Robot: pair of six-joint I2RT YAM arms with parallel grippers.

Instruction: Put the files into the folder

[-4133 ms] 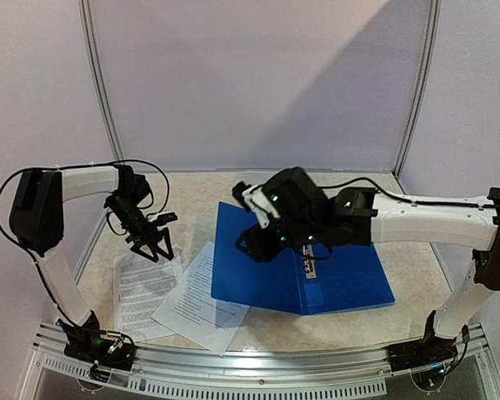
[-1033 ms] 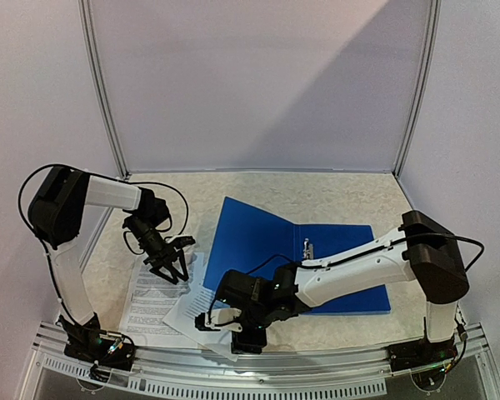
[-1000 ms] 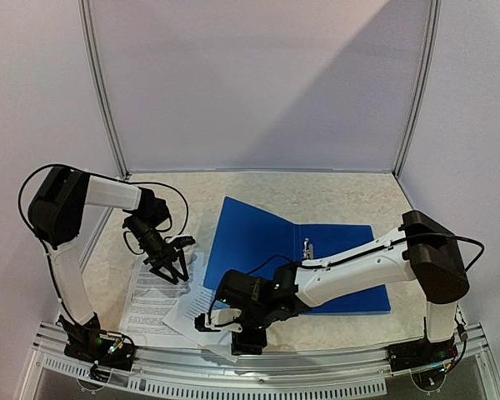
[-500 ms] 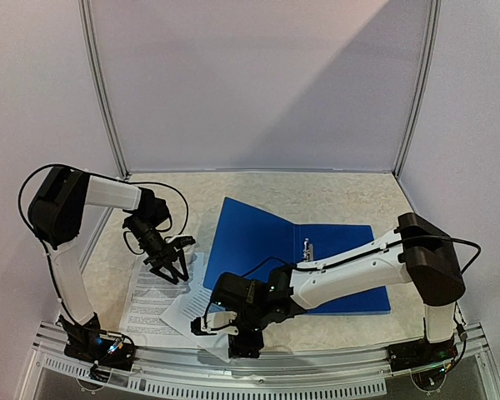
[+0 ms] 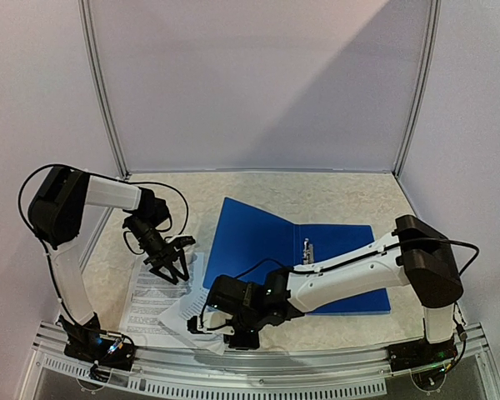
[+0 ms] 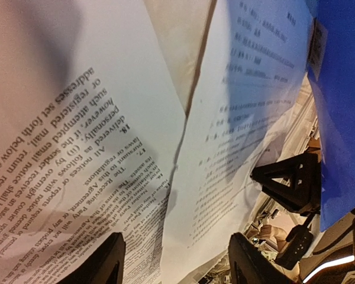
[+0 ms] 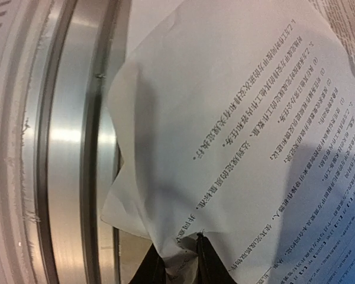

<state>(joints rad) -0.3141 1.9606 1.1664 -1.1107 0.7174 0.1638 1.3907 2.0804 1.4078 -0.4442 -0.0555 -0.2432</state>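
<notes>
Overhead, the open folder [image 5: 258, 237] is lying mid-table, with the left sheet [image 5: 143, 302] and right sheet [image 5: 187, 293] overlapping just beside its left cover; the left gripper [image 5: 172, 273] is hanging over them. Left wrist: its jaws are standing spread, gripping nothing. Right wrist: the right gripper [image 7: 178, 263] is pinching the right sheet's near corner beside the rail [image 7: 77, 148]; the corner is buckling, suggesting light, limp paper best taken at an edge and moved slowly

"17." and "18." on English-text sheet [image 6: 77, 165]

Pale lilac walls [image 5: 258, 83], speckled beige tabletop [image 5: 321, 198], metal front rail [image 5: 300, 372]
</notes>
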